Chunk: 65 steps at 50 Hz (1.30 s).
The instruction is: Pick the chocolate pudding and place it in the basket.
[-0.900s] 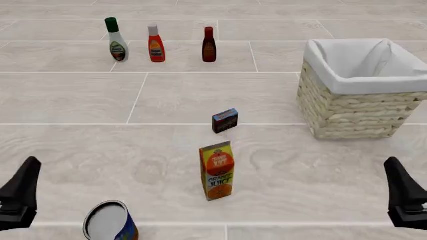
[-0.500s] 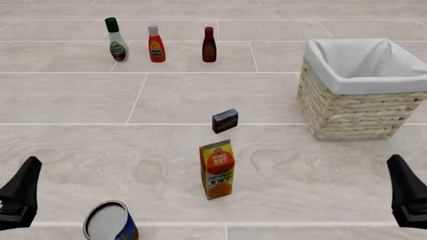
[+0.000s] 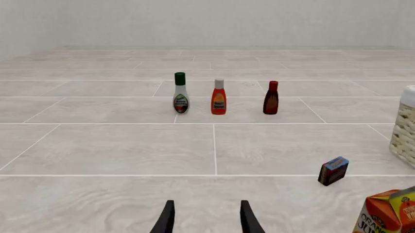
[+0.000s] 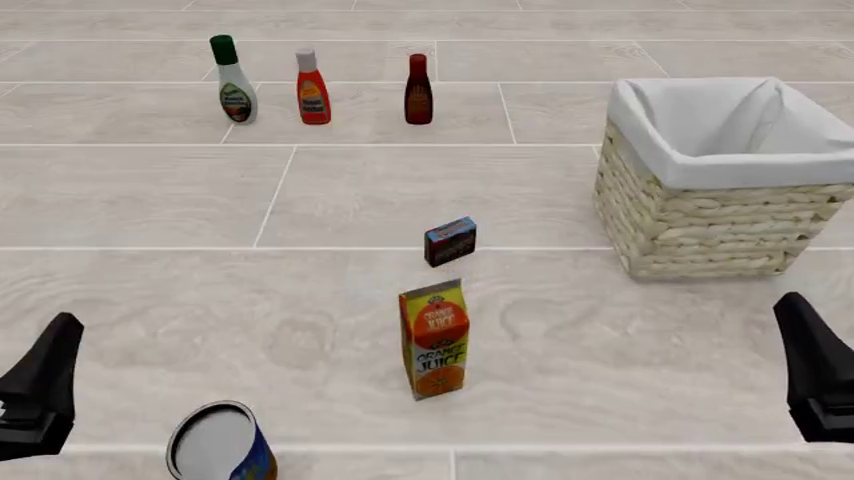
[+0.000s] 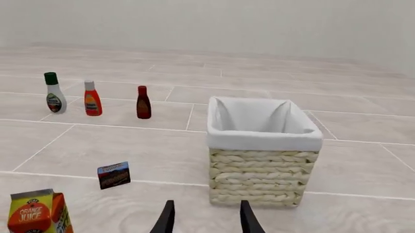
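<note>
The chocolate pudding [image 4: 450, 241] is a small dark box with a blue and red face, standing mid-table just beyond the juice carton; it also shows as the pudding [image 3: 333, 170] and the pudding [image 5: 114, 175]. The wicker basket [image 4: 694, 235] with white lining stands at the right, also seen as the basket [image 5: 259, 177] and an edge of the basket [image 3: 407, 131]. My left gripper [image 4: 47, 385] is near the front left edge, open and empty, as the left gripper [image 3: 204, 218] shows. My right gripper [image 4: 811, 365] is at the front right, below the basket, open and empty, like the right gripper [image 5: 204, 218].
An orange juice carton [image 4: 434, 340] stands upright in front of the pudding. A tin can [image 4: 220, 448] sits at the front left beside my left gripper. A white dressing bottle [image 4: 234, 82], a red bottle [image 4: 312, 90] and a dark sauce bottle [image 4: 418, 92] line the far left.
My right gripper has edged a little forward and to the right. The left gripper and all the objects are where they were.
</note>
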### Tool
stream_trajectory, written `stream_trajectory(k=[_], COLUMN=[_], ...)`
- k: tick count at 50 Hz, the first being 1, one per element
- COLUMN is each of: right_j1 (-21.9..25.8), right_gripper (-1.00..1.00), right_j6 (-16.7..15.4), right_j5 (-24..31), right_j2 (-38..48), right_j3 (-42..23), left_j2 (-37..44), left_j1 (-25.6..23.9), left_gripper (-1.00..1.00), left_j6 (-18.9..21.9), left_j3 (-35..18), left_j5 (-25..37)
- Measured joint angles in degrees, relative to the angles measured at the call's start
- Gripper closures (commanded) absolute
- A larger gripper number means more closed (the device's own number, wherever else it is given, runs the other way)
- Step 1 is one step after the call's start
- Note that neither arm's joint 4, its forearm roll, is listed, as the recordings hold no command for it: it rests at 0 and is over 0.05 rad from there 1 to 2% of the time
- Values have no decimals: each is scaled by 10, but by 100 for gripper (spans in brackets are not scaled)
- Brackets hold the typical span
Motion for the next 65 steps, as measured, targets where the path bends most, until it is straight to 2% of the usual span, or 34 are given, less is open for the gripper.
stream_trajectory(k=[16, 41, 65], right_j1=[28, 62, 108], right_gripper=[-100, -100, -100], right_j6=[-2, 1, -8], right_j5=[-58, -164, -231], right_j2=[85, 269, 440], right_j3=[-19, -67, -137], left_j2=[0, 0, 0], left_j1=[0, 0, 0], left_gripper=[-100, -100, -100], left_j6=[0, 0, 0], left_j3=[0, 0, 0], left_j5=[0, 0, 0])
